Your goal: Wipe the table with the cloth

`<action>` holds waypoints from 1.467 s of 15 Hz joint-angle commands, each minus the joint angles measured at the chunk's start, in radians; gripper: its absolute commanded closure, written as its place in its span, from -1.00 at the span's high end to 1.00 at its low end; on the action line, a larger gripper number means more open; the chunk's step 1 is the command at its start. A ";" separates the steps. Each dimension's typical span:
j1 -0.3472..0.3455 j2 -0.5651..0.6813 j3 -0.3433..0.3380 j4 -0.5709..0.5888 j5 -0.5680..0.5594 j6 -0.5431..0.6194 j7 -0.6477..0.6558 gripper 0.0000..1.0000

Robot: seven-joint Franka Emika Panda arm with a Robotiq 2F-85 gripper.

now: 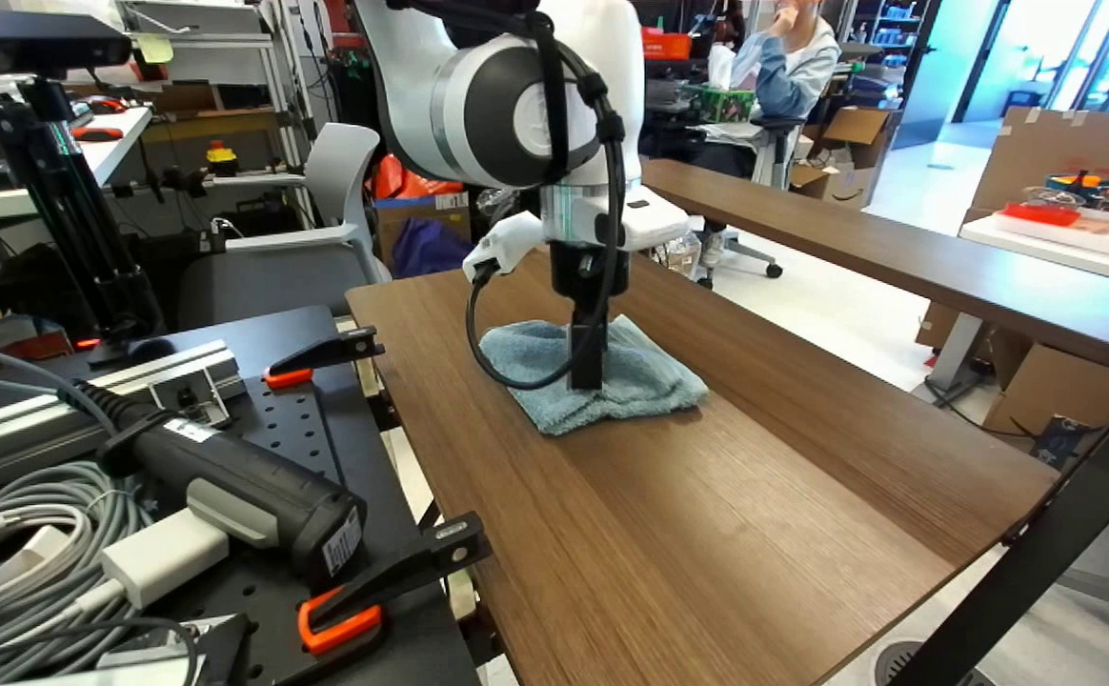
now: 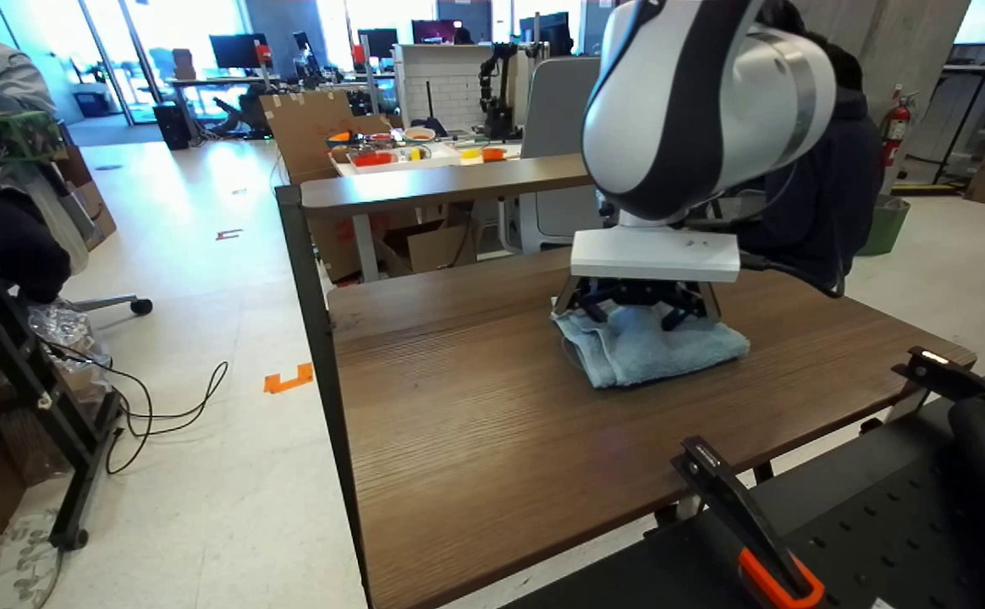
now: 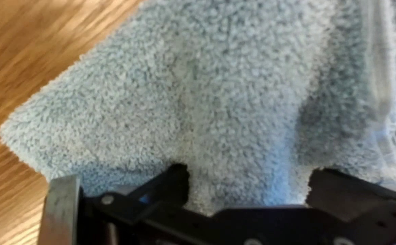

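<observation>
The table (image 1: pixel 707 514) has a brown wood-grain top and also shows in an exterior view (image 2: pixel 475 440). The light blue-teal cloth (image 1: pixel 655 391) lies rumpled on it, near the end by the grey chair, and shows in an exterior view (image 2: pixel 670 355). My gripper (image 2: pixel 636 317) points straight down into the cloth's middle. In the wrist view, cloth (image 3: pixel 238 85) bunches up between the fingers of the gripper (image 3: pixel 249 183) and fills the gap, but it is open, not shut on the cloth. The fingertips' ends are hidden in the fabric.
A black bench (image 1: pixel 297 448) with cables, a handheld device (image 1: pixel 250 486) and orange-handled clamps (image 1: pixel 393 581) stands along one long side; the clamps reach to the table edge. A grey chair (image 1: pixel 278 257) stands by the far end. Another wood-topped surface (image 1: pixel 897 248) runs along the opposite side.
</observation>
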 commanded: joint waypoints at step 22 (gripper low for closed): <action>-0.199 -0.172 0.064 -0.072 0.148 -0.012 -0.304 1.00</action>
